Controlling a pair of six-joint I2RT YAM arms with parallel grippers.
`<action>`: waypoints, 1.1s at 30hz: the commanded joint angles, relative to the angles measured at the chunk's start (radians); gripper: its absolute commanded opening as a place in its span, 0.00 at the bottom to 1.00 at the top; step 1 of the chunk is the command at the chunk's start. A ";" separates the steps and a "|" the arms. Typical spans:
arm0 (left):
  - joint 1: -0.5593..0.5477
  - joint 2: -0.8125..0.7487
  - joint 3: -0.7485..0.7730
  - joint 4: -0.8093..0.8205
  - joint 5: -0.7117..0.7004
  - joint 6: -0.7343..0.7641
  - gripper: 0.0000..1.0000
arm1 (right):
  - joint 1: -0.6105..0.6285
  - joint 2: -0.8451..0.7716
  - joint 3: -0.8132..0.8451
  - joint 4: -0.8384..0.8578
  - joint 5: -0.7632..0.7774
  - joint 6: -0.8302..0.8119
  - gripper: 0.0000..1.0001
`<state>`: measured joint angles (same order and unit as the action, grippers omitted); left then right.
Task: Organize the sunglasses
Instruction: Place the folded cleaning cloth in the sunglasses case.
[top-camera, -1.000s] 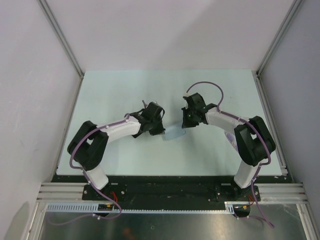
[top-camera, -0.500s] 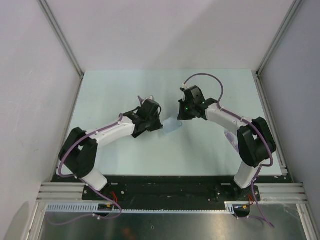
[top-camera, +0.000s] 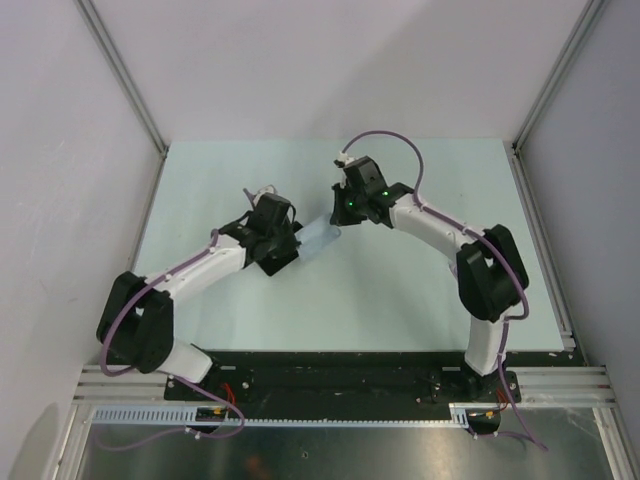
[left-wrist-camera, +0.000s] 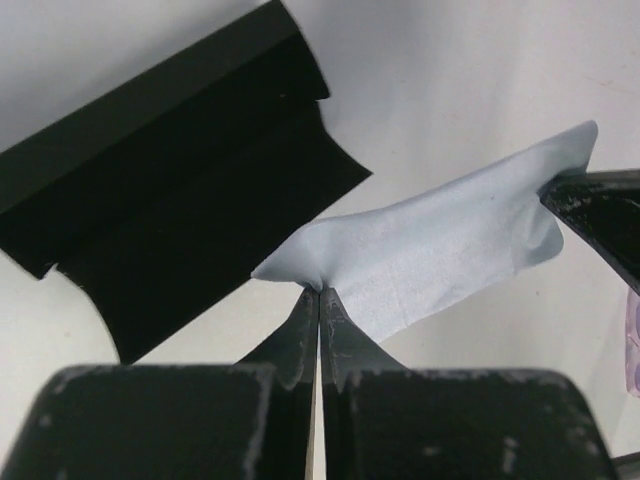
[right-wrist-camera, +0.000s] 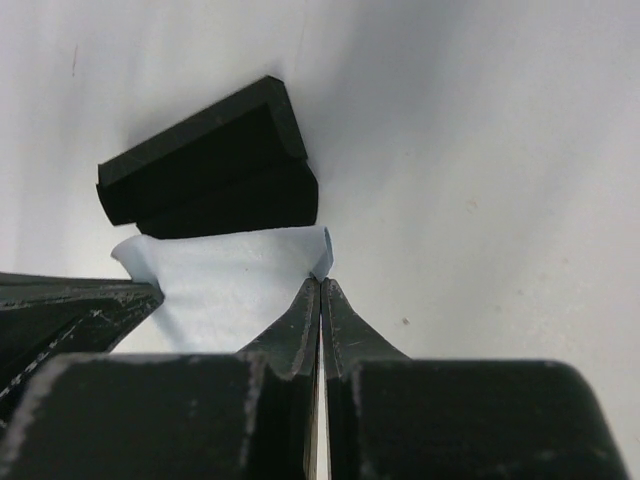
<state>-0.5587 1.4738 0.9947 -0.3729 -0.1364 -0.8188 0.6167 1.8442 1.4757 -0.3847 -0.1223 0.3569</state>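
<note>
Two pairs of jaws fully closed | left jaws pinched one corner of the light blue cloth | right jaws pinched its opposite corner | black case lay beyond on worktop | sunglasses: pink sliver at left wrist view's right edge

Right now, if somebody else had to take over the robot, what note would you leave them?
The left hand is shut, pinching one corner of the light blue cloth. The right hand is shut on another corner, so the cloth hangs stretched between them above the table.
The black case lies on the table just beyond the cloth.
The sunglasses show only as a pinkish-purple sliver at the edge of the left wrist view, and that is probably them.
Done: cloth picked up. Left, most likely: put the cloth away and get the sunglasses into the case.
</note>
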 joint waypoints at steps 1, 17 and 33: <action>0.042 -0.059 -0.030 -0.023 -0.035 0.026 0.01 | 0.034 0.093 0.119 -0.005 -0.011 -0.019 0.00; 0.154 -0.041 -0.103 -0.027 -0.034 0.064 0.00 | 0.109 0.340 0.356 -0.054 -0.030 -0.018 0.00; 0.189 0.095 -0.062 -0.014 -0.038 0.109 0.01 | 0.112 0.438 0.391 0.000 -0.027 -0.009 0.00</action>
<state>-0.3820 1.5616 0.8940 -0.4007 -0.1547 -0.7326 0.7273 2.2700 1.8156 -0.4271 -0.1486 0.3435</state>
